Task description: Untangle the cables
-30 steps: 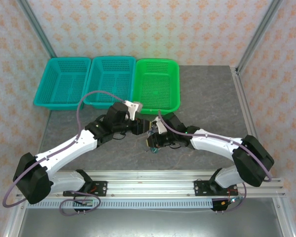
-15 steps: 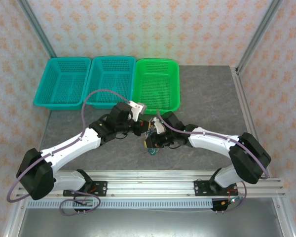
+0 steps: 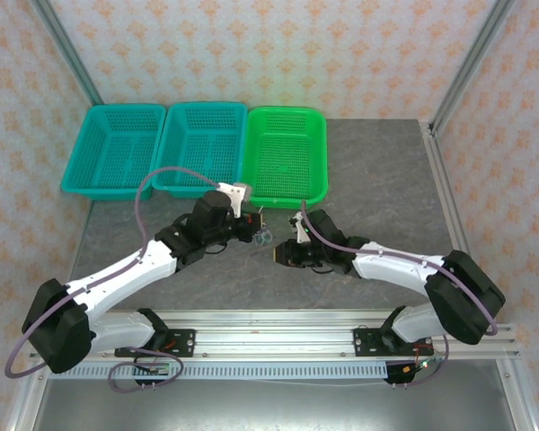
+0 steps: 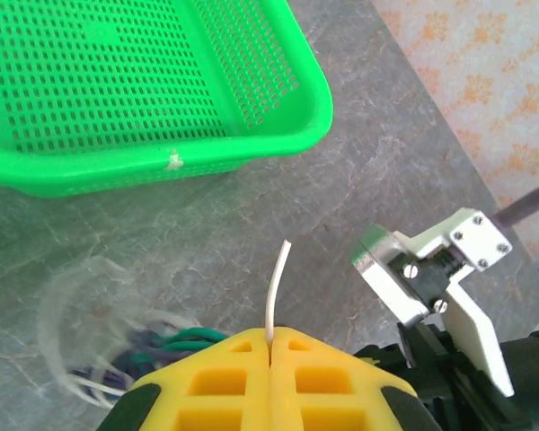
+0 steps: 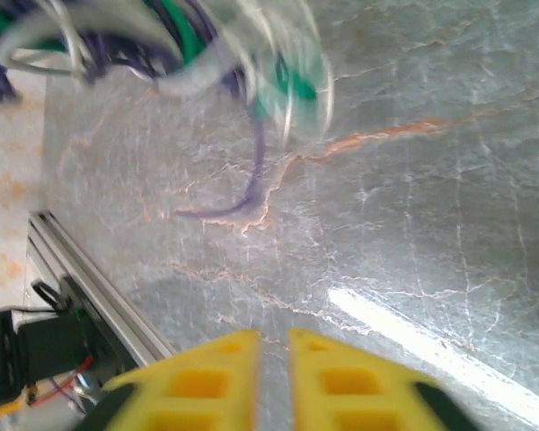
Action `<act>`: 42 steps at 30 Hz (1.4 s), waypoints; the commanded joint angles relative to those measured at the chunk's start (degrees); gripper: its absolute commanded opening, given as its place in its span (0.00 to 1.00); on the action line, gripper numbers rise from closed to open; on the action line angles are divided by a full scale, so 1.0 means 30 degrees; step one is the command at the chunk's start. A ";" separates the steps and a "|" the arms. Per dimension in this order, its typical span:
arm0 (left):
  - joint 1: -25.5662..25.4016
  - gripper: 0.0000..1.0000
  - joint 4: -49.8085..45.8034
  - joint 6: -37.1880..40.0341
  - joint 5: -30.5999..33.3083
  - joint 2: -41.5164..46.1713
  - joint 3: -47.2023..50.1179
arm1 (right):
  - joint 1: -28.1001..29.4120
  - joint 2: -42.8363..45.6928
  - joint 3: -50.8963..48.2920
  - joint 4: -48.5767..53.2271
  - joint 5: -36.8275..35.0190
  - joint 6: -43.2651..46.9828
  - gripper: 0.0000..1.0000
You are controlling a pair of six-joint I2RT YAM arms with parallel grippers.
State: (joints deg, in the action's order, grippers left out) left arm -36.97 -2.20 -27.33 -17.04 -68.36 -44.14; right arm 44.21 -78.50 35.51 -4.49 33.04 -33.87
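Observation:
The cables form a small tangle (image 3: 264, 238) hanging from my left gripper above the grey table between the two arms. In the left wrist view my left gripper (image 4: 271, 334) is shut on the whitish cable (image 4: 276, 287), whose free end sticks up past the yellow fingertips. The rest of the tangle (image 4: 135, 346), purple, green and pale loops, hangs blurred at its lower left. My left gripper (image 3: 254, 230) sits right beside the tangle. My right gripper (image 3: 277, 255) is just below and to the right of it. In the right wrist view my right gripper (image 5: 272, 337) is open and empty, with the blurred tangle (image 5: 189, 45) and a purple cable end (image 5: 242, 202) beyond it.
A green basket (image 3: 287, 193) stands just behind the grippers, with two teal baskets (image 3: 117, 184) to its left. The right arm's white wrist mount (image 4: 431, 269) is close to my left gripper. A metal rail (image 3: 269, 316) runs along the table's near edge.
The right gripper has let go of the tangle and drawn back to the right. The left gripper has pulled the tangle up and left, still moving and blurred.

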 commanded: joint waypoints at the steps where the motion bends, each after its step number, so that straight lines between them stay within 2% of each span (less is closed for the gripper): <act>1: 0.0127 0.00 0.2805 -0.2185 -0.0733 -0.0270 0.0531 | 0.0000 0.0038 -0.0438 -0.2692 -0.0731 -0.1377 0.07; 3: 0.0125 0.00 0.3230 -0.2643 -0.1013 -0.0790 0.0528 | 0.0001 0.0229 -0.0505 -0.3085 -0.0679 -0.1313 0.09; 7: 0.0107 0.00 0.3053 -0.3139 -0.1018 -0.1706 0.0258 | 0.0005 0.1559 -0.1078 -0.4164 -0.1102 -0.0596 0.45; 12: 0.0107 0.00 0.2812 -0.3360 -0.1399 -0.3156 -0.0050 | 0.0030 0.3376 -0.1851 -0.5370 -0.2920 0.1547 0.49; 15: 0.0080 0.00 0.2755 -0.3882 -0.1211 -0.4068 -0.0014 | 0.0030 0.4116 -0.2635 -0.5138 -0.4717 0.6673 0.49; 17: 0.0062 0.00 0.2935 -0.4249 -0.1167 -0.4611 0.0195 | 0.0023 0.4325 -0.3706 -0.6033 -0.6806 0.9721 0.47; 19: 0.0057 0.00 0.3566 -0.4557 -0.1461 -0.5016 0.0483 | 0.0032 0.4197 -0.4102 -0.6599 -0.6072 1.1829 0.49; 20: 0.0048 0.00 0.3777 -0.4723 -0.1553 -0.5143 0.0620 | 0.0016 0.3918 -0.3701 -0.6046 -0.5444 1.2321 0.53; 23: -0.0010 0.00 0.4091 -0.4864 -0.1567 -0.5170 0.0854 | 0.0030 0.2554 -0.2825 -0.5336 -0.4306 1.2403 0.69; 25: -0.0040 0.00 0.4090 -0.4864 -0.1422 -0.5006 0.0907 | 0.0029 0.1634 -0.2838 -0.5861 -0.4309 1.2626 0.72; 27: -0.0054 0.00 0.4021 -0.4809 -0.1298 -0.4820 0.0859 | 0.0001 0.0767 -0.2770 -0.6364 -0.5015 1.2650 0.69; 28: -0.0040 0.00 0.3982 -0.4780 -0.1308 -0.4711 0.0832 | 0.0001 0.0259 -0.2617 -0.6616 -0.5222 1.2437 0.64; 31: -0.0040 0.00 0.3784 -0.4532 -0.1475 -0.4583 0.0659 | 0.0001 -0.1317 -0.1558 -0.6544 -0.3857 1.2108 0.55; 37: -0.0042 0.00 0.3594 -0.4275 -0.1582 -0.4550 0.0525 | 0.0001 -0.3616 -0.0288 -0.8107 -0.2257 1.0629 0.48; 38: -0.0037 0.00 0.3683 -0.4356 -0.1569 -0.4498 0.0584 | 0.0000 -0.3913 -0.0148 -0.8277 -0.2184 1.0488 0.45; 40: -0.0040 0.00 0.3796 -0.4453 -0.1450 -0.4410 0.0675 | -0.0005 -0.4462 0.0232 -0.8033 -0.2101 1.0438 0.31; 42: -0.0040 0.00 0.3492 -0.4347 -0.1213 -0.4293 0.0659 | -0.0029 -0.4882 0.0705 -0.7173 -0.2124 1.0557 0.09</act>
State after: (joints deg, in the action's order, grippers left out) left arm -37.01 7.53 -40.66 -20.97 -83.61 -41.91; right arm 44.21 -91.50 35.51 -26.00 25.15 -1.54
